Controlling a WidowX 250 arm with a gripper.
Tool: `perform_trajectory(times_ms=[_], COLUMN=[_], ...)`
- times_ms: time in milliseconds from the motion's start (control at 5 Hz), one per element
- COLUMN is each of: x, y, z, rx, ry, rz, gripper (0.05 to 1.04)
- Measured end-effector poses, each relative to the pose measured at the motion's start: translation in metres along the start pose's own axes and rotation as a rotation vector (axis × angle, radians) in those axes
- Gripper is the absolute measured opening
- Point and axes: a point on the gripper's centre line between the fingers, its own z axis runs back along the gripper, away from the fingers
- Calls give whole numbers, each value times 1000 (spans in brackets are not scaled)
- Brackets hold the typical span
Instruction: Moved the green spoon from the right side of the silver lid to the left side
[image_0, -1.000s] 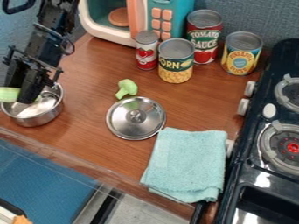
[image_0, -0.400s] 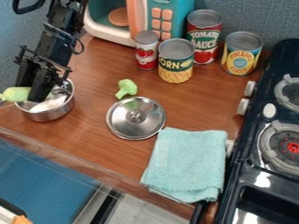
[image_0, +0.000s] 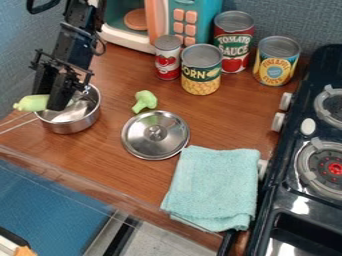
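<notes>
The black gripper (image_0: 59, 100) hangs over a steel pot (image_0: 79, 125) at the left of the counter. It is shut on a pale green piece, seemingly the green spoon (image_0: 30, 103), which sticks out to the left past the pot's rim. Whether the spoon's other end lies inside the pot cannot be made out behind the fingers. The silver lid (image_0: 155, 135) lies flat with its knob up, to the right of the pot and apart from it.
Green toy broccoli (image_0: 144, 101) lies just above the lid, with a corn can (image_0: 201, 70) and other cans behind. A folded turquoise towel (image_0: 214, 187) touches the lid's lower right. The stove (image_0: 300, 185) stands at the right, a toy microwave (image_0: 194, 25) at the back.
The gripper, the green spoon and the pot have all moved to the right and slightly up the view, towards the lid. The lid, broccoli, towel and cans have stayed put.
</notes>
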Motion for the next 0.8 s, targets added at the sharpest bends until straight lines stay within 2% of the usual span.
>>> perform_trajectory(times_ms=[800], x=[25], y=[25], z=[12], rx=[-44], ry=[-6], rz=[53], gripper=[380])
